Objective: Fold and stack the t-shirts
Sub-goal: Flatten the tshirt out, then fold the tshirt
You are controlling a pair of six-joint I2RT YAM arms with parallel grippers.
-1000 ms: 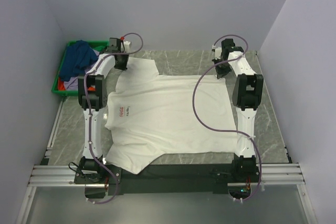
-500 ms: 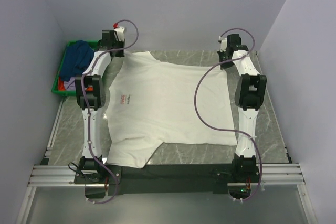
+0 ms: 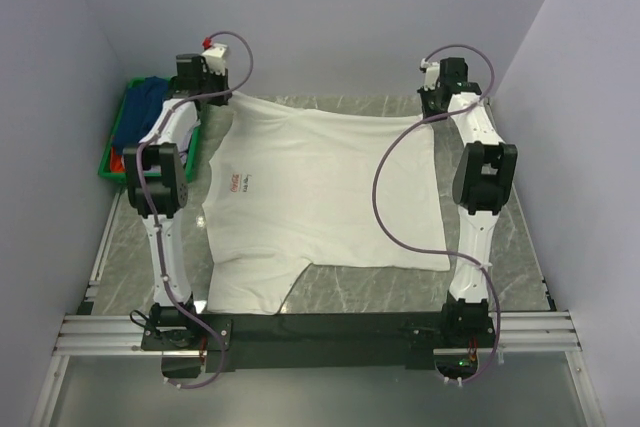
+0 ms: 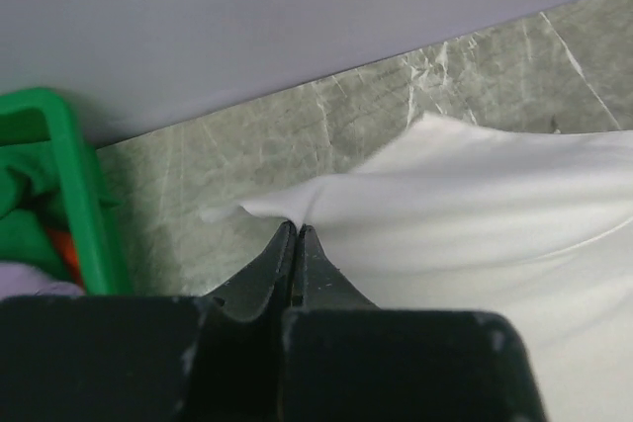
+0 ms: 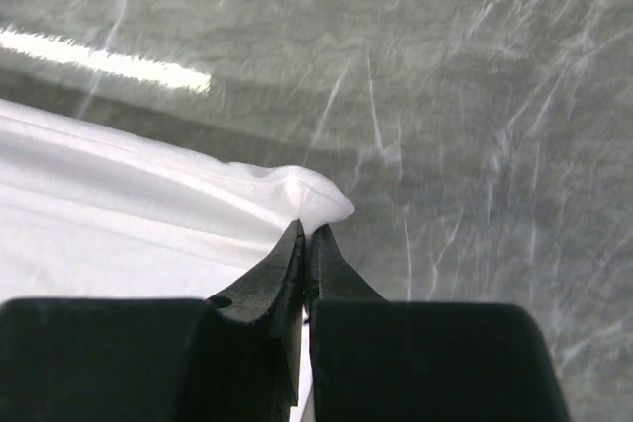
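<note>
A large white t-shirt (image 3: 320, 187) with a small red chest mark (image 3: 238, 184) lies spread across the marble table. Both arms hold its far edge just above the table. My left gripper (image 3: 220, 97) is shut on the far left corner of the cloth (image 4: 297, 227). My right gripper (image 3: 434, 113) is shut on the far right corner (image 5: 308, 227). The shirt's far edge hangs stretched between them. A dark blue t-shirt (image 3: 140, 107) and a red one (image 3: 117, 159) lie heaped in the crate at the left. A bit of lavender cloth (image 4: 30, 284) shows there in the left wrist view.
The green plastic crate (image 3: 108, 159) stands at the table's far left, close beside the left arm; its rim (image 4: 74, 175) is next to the left gripper. The back wall rises just past both grippers. A black strip and metal rails run along the near edge.
Both grippers have moved toward the back wall, drawing the white shirt's far edge with them. The shirt has slid away from the near edge and is stretched flatter.
</note>
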